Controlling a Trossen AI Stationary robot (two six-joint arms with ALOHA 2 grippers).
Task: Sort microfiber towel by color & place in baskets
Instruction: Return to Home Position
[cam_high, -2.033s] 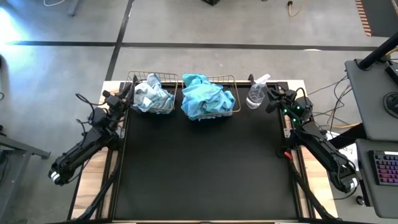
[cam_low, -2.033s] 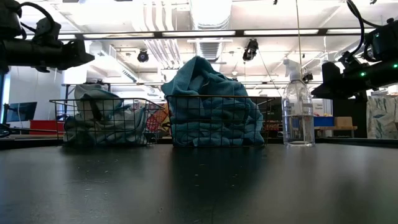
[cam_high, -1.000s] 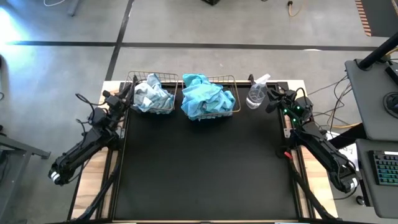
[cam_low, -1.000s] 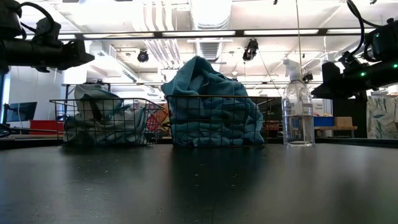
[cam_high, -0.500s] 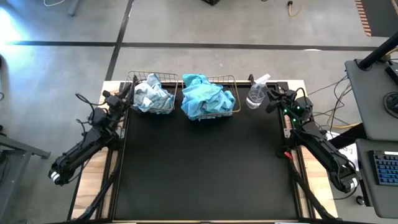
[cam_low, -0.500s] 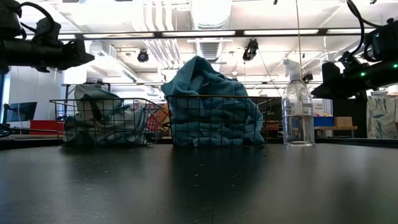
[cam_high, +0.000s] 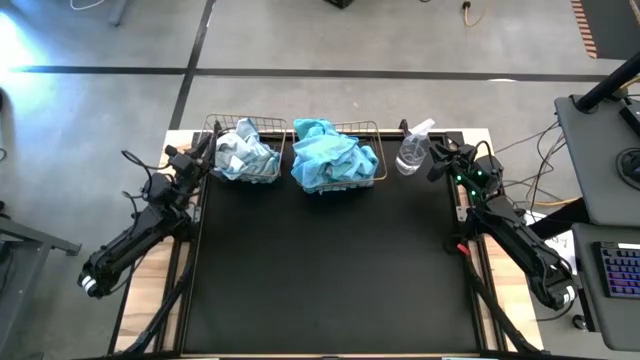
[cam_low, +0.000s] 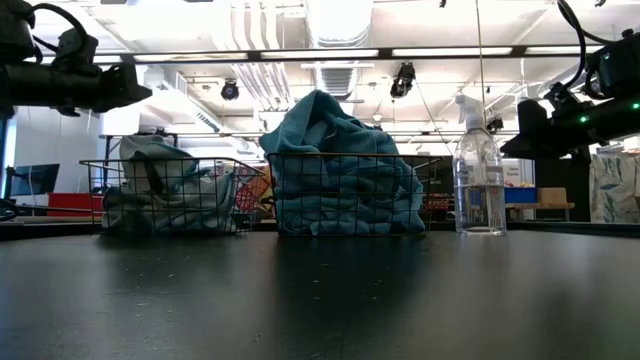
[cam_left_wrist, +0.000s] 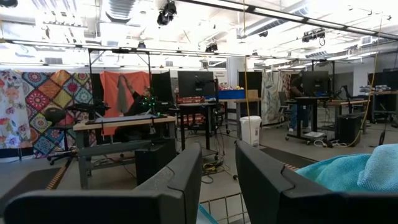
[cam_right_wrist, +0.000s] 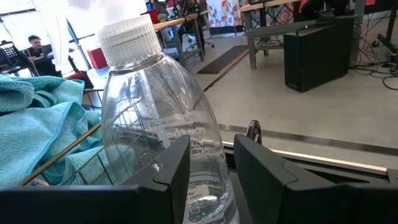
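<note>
Towels: pale towels (cam_high: 245, 152) in far-left basket (cam_high: 211, 124); turquoise towels (cam_high: 330, 155) heaped in mid basket (cam_high: 368, 126).
L gripper (cam_high: 205, 150): far left, jaws slightly apart, empty.
R gripper (cam_high: 437, 160): far right, likewise, just beside spray bottle (cam_high: 412, 152).
Risk: R arm swing could tip bottle.

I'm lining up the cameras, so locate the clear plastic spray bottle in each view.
High view: clear plastic spray bottle, far side, right of centre.
Low view: bottle upright, right of centre.
Left wrist view: not in it.
Right wrist view: bottle close up, filling the middle.
Shared landmark: the heaped turquoise microfiber towels beside it.
</note>
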